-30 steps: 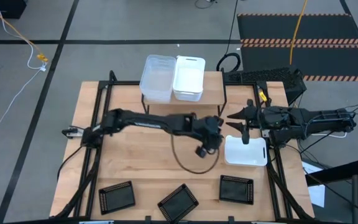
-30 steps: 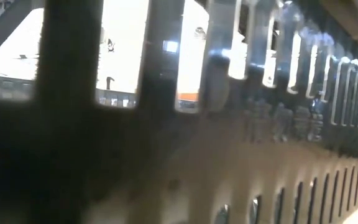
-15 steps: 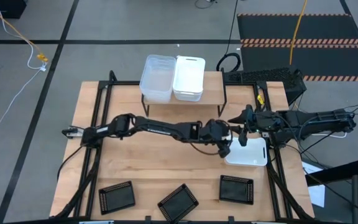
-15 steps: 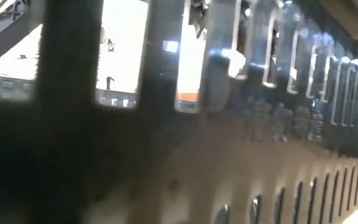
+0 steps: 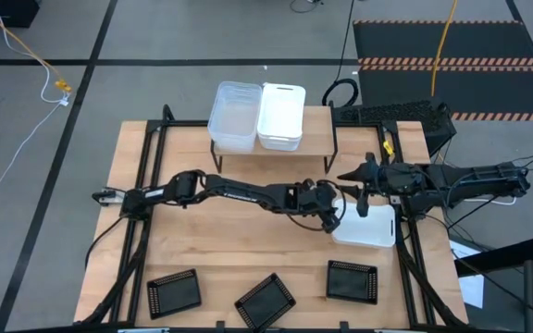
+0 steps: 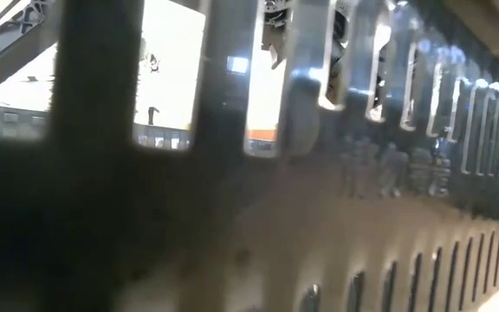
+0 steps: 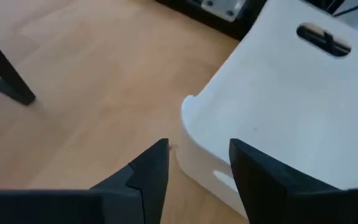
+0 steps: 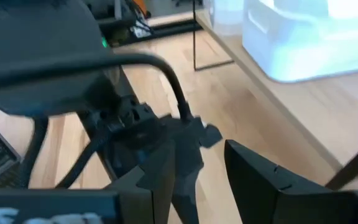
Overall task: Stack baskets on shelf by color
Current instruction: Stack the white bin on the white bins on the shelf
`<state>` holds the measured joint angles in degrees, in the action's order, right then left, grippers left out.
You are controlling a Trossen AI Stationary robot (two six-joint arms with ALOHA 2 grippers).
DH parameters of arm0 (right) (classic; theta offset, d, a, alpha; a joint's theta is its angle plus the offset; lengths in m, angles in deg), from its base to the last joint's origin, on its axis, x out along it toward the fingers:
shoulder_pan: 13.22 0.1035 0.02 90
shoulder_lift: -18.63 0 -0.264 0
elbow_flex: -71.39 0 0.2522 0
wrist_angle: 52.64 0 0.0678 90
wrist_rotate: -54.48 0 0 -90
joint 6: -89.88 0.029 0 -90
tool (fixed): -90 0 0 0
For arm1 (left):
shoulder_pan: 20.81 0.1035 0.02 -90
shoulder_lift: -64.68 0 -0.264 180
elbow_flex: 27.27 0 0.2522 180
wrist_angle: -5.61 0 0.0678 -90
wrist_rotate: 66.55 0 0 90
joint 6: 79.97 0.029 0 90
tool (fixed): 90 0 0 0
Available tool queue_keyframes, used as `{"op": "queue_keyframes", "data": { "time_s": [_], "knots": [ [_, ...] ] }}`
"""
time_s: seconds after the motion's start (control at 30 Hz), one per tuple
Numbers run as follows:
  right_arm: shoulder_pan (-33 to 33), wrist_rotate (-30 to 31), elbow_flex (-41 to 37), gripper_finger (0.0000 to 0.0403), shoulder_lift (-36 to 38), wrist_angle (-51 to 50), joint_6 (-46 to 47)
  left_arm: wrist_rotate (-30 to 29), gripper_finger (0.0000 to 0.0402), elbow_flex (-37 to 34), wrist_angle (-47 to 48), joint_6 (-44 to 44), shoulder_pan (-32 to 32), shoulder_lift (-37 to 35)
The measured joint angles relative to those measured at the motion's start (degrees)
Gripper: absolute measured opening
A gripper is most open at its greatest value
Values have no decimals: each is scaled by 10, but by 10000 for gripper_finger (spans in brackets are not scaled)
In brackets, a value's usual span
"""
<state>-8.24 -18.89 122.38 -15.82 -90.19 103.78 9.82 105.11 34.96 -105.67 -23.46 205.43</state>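
Down along the near edge of the table sit three black mesh baskets (image 5: 173, 294), (image 5: 266, 301), (image 5: 352, 281), all untouched, and one of them fills the low view (image 6: 319, 217) so closely that its perforated wall blocks nearly everything else.

Up to mid-table, and here's the action: the left gripper (image 5: 333, 218) reaches right across to the white basket (image 5: 370, 228) lying on the wood at the right side. In the left wrist view its fingers (image 7: 148, 174) stand apart, empty, with the rounded corner of that white basket (image 7: 278, 118) just ahead of them and no grip made yet. A handle slot (image 7: 323, 38) shows in the far wall.

I'd judge this bin light and fairly stiff, smooth plastic that could slip under a shallow pinch. The sensible hold looks like one finger inside and one outside a wall, down over the rim, near the middle of a side so it hangs level.

Just beyond, the right gripper (image 5: 361, 187) hovers over the basket's far edge, fingers (image 8: 253, 180) parted and holding nothing.

Farthest back, the shelf (image 5: 315, 129) carries a clear basket (image 5: 234, 115) and a white one (image 5: 280, 116) side by side, touching; whether more are nested inside them, I can't tell. The free white bin belongs on that white one.
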Motion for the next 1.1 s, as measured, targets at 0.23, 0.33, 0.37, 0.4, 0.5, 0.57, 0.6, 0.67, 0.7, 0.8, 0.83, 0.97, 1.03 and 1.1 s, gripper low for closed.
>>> {"op": "queue_keyframes", "data": {
  "time_s": [0.23, 0.33, 0.37, 0.4, 0.5, 0.57, 0.6, 0.67, 0.7, 0.8, 0.83, 0.97, 1.03, 1.1],
  "knots": [
    [0, 0, 0, 134, 4, 11, -26, -1, 105, 1, 75, 48, 9, -1],
    [0, -1, 0, 134, 4, 6, -23, 0, 69, -1, 127, 71, 14, -4],
    [0, -1, 0, 134, 4, 4, -20, 0, 57, -1, 142, 84, 17, -10],
    [0, -1, 0, 134, 4, 3, -17, 0, 46, -1, 159, 99, 19, -18],
    [0, -1, 0, 134, 4, -6, -9, 0, 15, 1, 212, 161, 24, -43],
    [0, -2, 0, 134, 4, -11, 0, -2, 6, 1, 253, 223, 24, -58],
    [0, -2, 0, 134, 4, -11, 3, -1, 6, 1, 274, 256, 24, -64],
    [0, -2, 0, 134, 4, -12, 4, -1, 13, 0, 301, 325, 24, -77],
    [0, -2, 0, 134, 4, -12, 5, -2, 17, 0, 311, 355, 23, -81],
    [0, -2, 0, 134, 5, -11, 11, -1, 18, 0, 344, 408, 23, -102],
    [0, -2, 0, 134, 5, -11, 13, -1, 16, 0, 352, 418, 23, -110],
    [0, -3, 0, 134, 4, -14, 15, 3, 12, 0, 385, 422, 21, -134],
    [0, -3, 0, 134, 4, -15, 14, 12, 20, 0, 403, 428, 17, -155],
    [0, -3, 0, 134, 4, -15, 12, 16, 39, 0, 415, 434, 10, -177]
  ]
}}
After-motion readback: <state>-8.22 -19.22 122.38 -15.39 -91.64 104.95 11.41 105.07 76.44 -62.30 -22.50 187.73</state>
